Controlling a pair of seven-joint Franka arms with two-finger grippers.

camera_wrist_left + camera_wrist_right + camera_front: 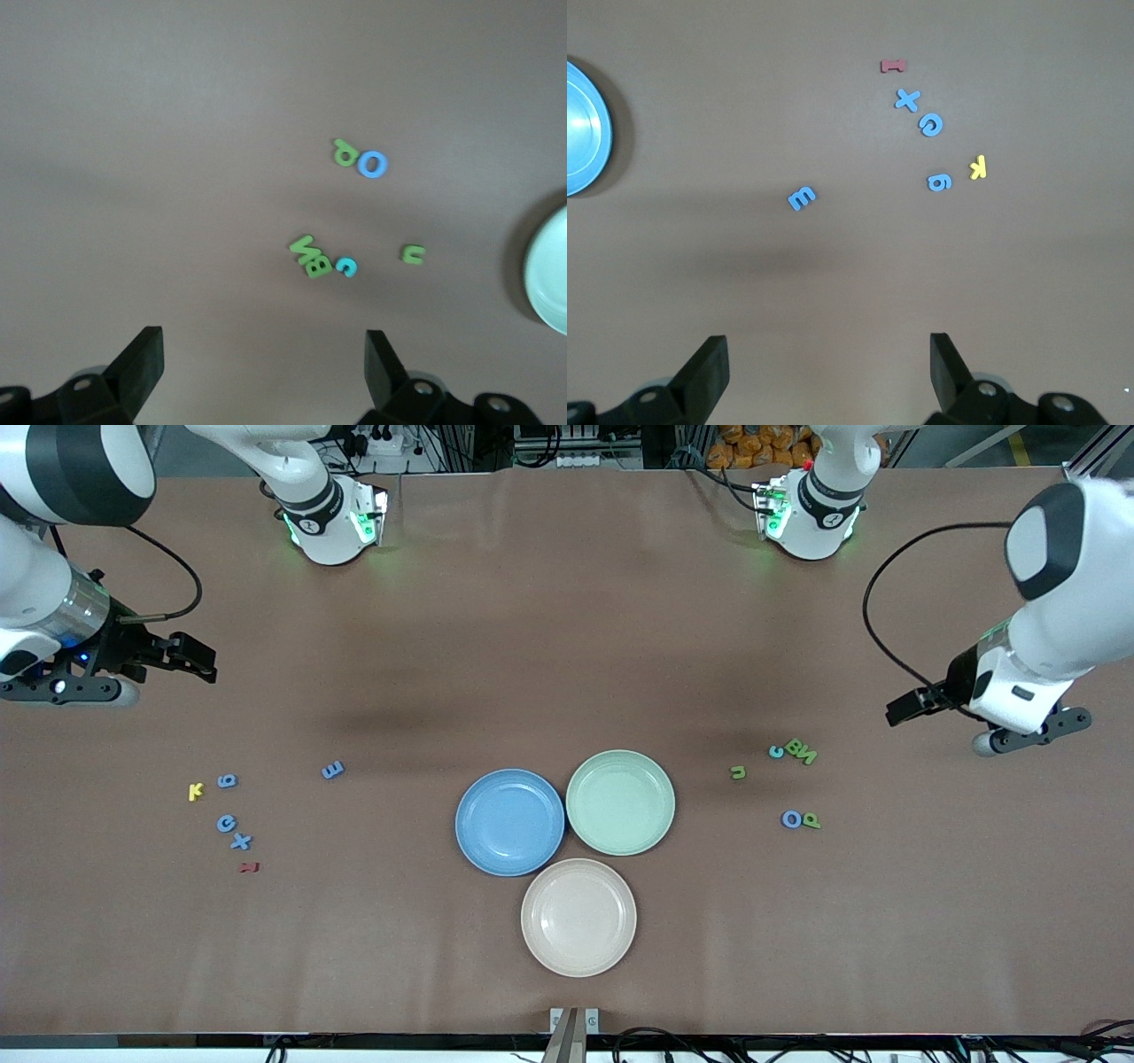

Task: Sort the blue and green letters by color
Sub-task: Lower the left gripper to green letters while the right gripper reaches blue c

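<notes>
Blue letters, right arm's end: the E [332, 770] lies alone on the bench [567, 646], nearest the plates; the 6-shaped piece [227, 781], the G [227, 824] and the X [240, 841] cluster closer to the bench end.
Blue letters, left arm's end: the O [791, 819] touches the green P [811, 822]; a small teal-blue C [776, 752] sits just beside the green pair.
Green letters: the B [795, 747] and the M [807, 755] touch each other; a small green u-shaped piece [738, 772] lies apart, toward the plates.
Plates: the blue plate [509, 822] and the green plate [620, 802] sit side by side mid-bench, the beige plate [578, 917] nearer the front camera; all three show nothing in them.
Done: nothing sorted yet, by the look of it; every letter is on the bare bench.
Left: all blue and green pieces remain to be moved, presumably blue to the blue plate and green to the green one.
Not for sorting: the yellow K [196, 790] and the dark red letter [249, 866] lie among the blue cluster.
Right pincer [197, 660]: fingers spread wide, empty, over bare bench above the blue cluster.
Left pincer [905, 708]: fingers spread wide, empty, over bare bench near the green group.
</notes>
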